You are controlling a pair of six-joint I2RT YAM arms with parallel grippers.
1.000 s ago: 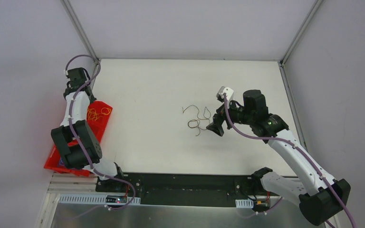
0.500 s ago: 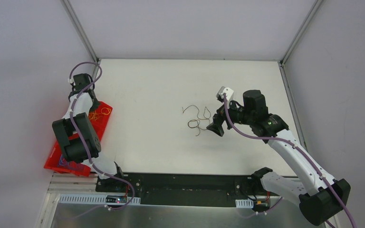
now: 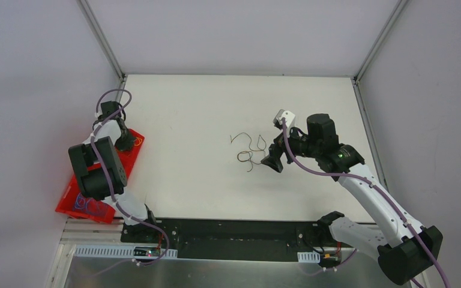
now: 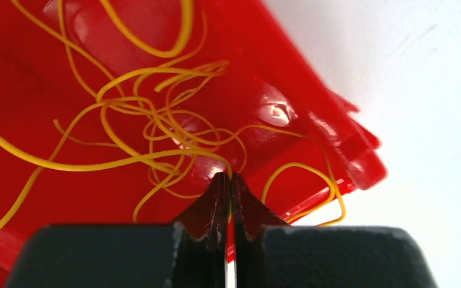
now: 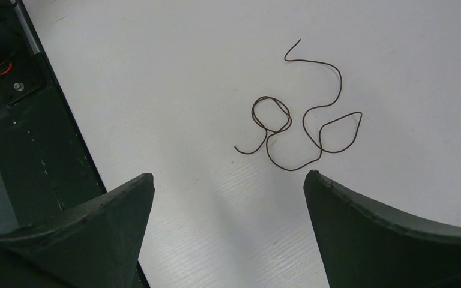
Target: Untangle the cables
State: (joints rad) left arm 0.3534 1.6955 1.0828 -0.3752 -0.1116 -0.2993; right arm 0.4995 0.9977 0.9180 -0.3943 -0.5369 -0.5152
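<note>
The left arm folded back over the red bin (image 4: 312, 114) at the frame's left edge. Its left hand (image 4: 228, 180) was pressed together, pinching one strand of the yellow cables (image 4: 156, 117) tangled inside. The right arm reached toward mid-frame, its right hand (image 5: 228, 177) spread wide above the table (image 5: 156, 72). The dark cable (image 5: 320, 146) lay looped just beyond the fingertips, untouched.
</note>
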